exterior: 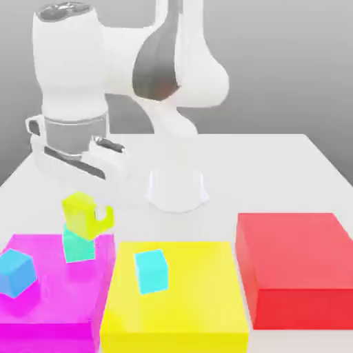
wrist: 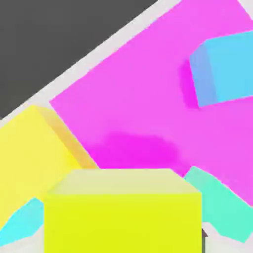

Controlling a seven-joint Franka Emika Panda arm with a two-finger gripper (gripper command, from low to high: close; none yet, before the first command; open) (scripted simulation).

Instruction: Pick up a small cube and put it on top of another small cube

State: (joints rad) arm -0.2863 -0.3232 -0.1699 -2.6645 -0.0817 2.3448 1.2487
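Observation:
The small cube (exterior: 80, 212), lime-yellow, hangs between the fingers of my gripper (exterior: 87, 219), which is shut on it; one white finger (exterior: 104, 216) shows on the side toward the exterior view's right. Directly under it stands another small cube (exterior: 78, 247), mint-green, on the big flat magenta block (exterior: 48, 303). Whether the two cubes touch I cannot tell. In the hand view the lime-yellow cube (wrist: 123, 215) is close up, with the mint-green cube (wrist: 222, 205) showing from behind one side of it.
A blue cube (exterior: 17, 271) (wrist: 225, 66) also sits on the magenta block (wrist: 148, 108). A cyan cube (exterior: 151, 271) (wrist: 22, 223) rests on the big yellow block (exterior: 176, 303) (wrist: 24, 153). A big red block (exterior: 296, 265) lies at the exterior view's right. The arm's white base (exterior: 178, 187) stands behind.

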